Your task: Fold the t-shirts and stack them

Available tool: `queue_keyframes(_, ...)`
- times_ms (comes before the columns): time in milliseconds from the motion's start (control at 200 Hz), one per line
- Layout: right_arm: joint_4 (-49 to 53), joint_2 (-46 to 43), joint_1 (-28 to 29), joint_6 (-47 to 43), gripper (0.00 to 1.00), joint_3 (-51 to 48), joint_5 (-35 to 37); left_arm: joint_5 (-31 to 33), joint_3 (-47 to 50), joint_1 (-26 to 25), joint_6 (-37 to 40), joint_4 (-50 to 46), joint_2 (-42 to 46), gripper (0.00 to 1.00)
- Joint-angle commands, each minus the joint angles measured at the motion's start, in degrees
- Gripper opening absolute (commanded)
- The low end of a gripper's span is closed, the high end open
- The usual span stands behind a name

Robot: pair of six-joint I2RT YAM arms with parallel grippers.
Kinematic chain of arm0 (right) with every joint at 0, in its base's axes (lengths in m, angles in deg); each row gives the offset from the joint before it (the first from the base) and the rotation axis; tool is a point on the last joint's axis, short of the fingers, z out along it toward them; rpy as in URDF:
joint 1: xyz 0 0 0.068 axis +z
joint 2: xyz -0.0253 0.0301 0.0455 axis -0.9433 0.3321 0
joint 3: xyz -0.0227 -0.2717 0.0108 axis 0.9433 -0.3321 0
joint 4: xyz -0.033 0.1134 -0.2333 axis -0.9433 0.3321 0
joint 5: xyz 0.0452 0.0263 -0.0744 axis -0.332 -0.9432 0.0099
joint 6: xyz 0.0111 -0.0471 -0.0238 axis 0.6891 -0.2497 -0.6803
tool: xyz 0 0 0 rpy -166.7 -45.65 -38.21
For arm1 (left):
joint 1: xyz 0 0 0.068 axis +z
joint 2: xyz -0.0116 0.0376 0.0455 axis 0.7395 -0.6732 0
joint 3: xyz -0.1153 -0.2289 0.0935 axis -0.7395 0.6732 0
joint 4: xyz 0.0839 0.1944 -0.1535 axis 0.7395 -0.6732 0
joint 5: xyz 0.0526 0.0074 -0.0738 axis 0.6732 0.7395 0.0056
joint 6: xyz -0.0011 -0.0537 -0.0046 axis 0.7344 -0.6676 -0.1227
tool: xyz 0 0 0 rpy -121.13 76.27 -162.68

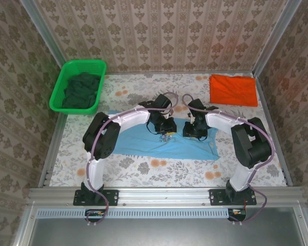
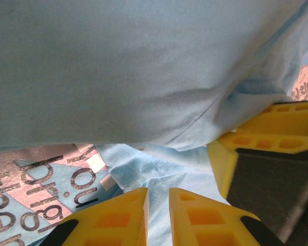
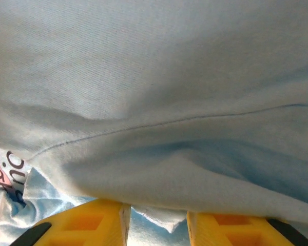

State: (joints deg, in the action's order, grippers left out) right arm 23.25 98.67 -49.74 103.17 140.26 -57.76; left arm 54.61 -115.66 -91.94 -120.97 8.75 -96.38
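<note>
left claw [image 2: 156, 218]: yellow fingers nearly together, light blue cloth beyond the slit; it is part open and holds nothing.
right claw [image 3: 156, 223]: yellow fingers set wider, with the same cloth and a white scrap beyond the gap; not grasping the shirt.
counts: 2 t-shirts, 2 arms, 2 claws, 1 basket.
light blue t-shirt [image 1: 138, 144]: landmark. Lies mid-tabletop as a wide, shallow band, mostly flat. Both claws meet at its far edge near the middle, close to each other.
shirt close up: in both wrist views a smooth sheet of it drapes over the finger ends. A thin stitched seam runs across it, and crumpled folds sit below, next to the fingers.
print [image 2: 38, 182]: dark lettering with small white patches on the blue cloth, just left of the left claw. The letters are skewed, but 'You' can be read.
orange-red t-shirt [image 1: 233, 90]: plain, folded into a flat rectangle, beyond the blue shirt and to its right, well apart.
basket [image 1: 55, 100]: green plastic, beyond the blue shirt and to its left, apart from it.
basket load [image 1: 82, 92]: dark green cloth heaped inside; piece count cannot be told.
left arm [image 1: 103, 137]: arches over the blue shirt's left part.
right arm [image 1: 250, 142]: arches in past its right end.
tabletop [image 1: 159, 169]: floral cover, bare strip on the near side of the blue shirt.
</note>
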Motion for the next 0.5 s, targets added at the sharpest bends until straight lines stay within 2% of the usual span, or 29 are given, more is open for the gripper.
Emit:
queue_keyframes(0, -0.4, 2.0, 0.8, 2.1, 0.30, 1.4, 1.7, -1.6, -2.6, -0.1, 5.5, -4.7, -2.4, 0.18)
queue_keyframes(235, 0.6, 1.9, 0.8, 3.9, 0.13, 2.9, 1.0, 0.2, -5.4, 0.0, 8.6, -8.6, -5.3, 0.17)
queue_keyframes(360, 3.7, 1.1, 0.7, 4.2, 0.09, 4.8, 0.4, 2.9, -6.4, -0.1, 8.7, -10.9, -6.7, 0.17)
queue_keyframes(495, 6.7, 0.9, 0.5, 5.7, 0.08, 6.5, -4.5, 3.9, -6.5, -0.2, 8.5, -10.9, -7.0, 0.17)
